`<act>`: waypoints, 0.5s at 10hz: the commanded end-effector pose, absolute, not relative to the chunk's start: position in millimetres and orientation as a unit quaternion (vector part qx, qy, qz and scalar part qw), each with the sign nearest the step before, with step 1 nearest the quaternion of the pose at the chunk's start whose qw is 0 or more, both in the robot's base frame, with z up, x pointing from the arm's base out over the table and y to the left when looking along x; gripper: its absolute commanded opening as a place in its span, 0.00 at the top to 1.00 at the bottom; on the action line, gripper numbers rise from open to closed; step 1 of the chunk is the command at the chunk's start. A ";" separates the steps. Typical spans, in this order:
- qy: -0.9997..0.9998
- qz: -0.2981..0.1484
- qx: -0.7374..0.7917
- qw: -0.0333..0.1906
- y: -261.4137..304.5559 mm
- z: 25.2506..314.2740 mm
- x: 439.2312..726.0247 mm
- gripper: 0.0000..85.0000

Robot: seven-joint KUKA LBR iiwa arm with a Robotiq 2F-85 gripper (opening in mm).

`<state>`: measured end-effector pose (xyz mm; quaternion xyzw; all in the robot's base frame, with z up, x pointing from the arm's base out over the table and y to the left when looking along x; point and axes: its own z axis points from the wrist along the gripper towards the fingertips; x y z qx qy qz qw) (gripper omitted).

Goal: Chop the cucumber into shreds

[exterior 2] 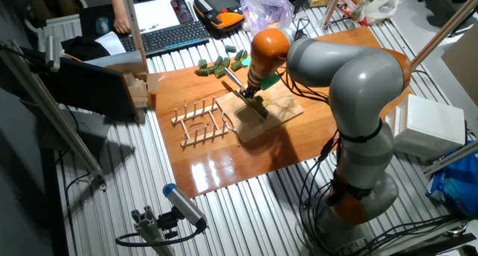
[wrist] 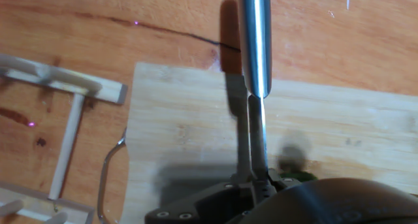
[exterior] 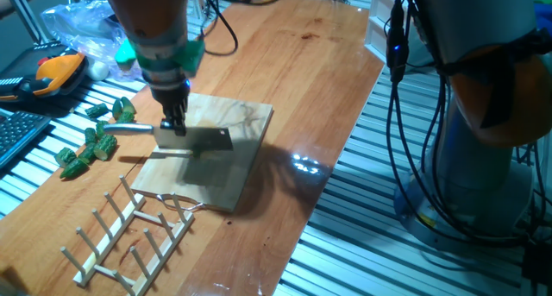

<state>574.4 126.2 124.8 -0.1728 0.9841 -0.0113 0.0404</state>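
My gripper (exterior: pixel 175 125) is shut on a knife and holds it over the wooden board (exterior: pixel 237 128). The steel handle (exterior: pixel 129 128) points left and the flat blade (exterior: pixel 197 139) hovers just above the board. In the hand view the handle (wrist: pixel 255 41) and the thin blade edge (wrist: pixel 258 139) run up from my gripper (wrist: pixel 258 182). A small dark green bit, probably the cucumber (wrist: pixel 302 176), shows on the board (wrist: pixel 189 126) right of the blade, mostly hidden by my hand. No shreds are visible. The other fixed view shows the gripper (exterior 2: pixel 252 99) above the board (exterior 2: pixel 280 114).
A group of dark green chunks (exterior: pixel 93 141) lies on the table left of the board, also in the other fixed view (exterior 2: pixel 220 64). A wooden peg rack (exterior: pixel 129 236) stands in front of the board, with a wire loop (exterior: pixel 181 203) at the board's edge. Bags and a keyboard sit beyond.
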 end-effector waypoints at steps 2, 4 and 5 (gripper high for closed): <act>0.984 -0.018 -0.175 0.039 120.0 139.1 576.5 1.00; 0.983 -0.021 -0.179 0.042 116.1 134.9 578.6 1.00; 0.982 -0.019 -0.181 0.043 114.4 132.9 579.1 1.00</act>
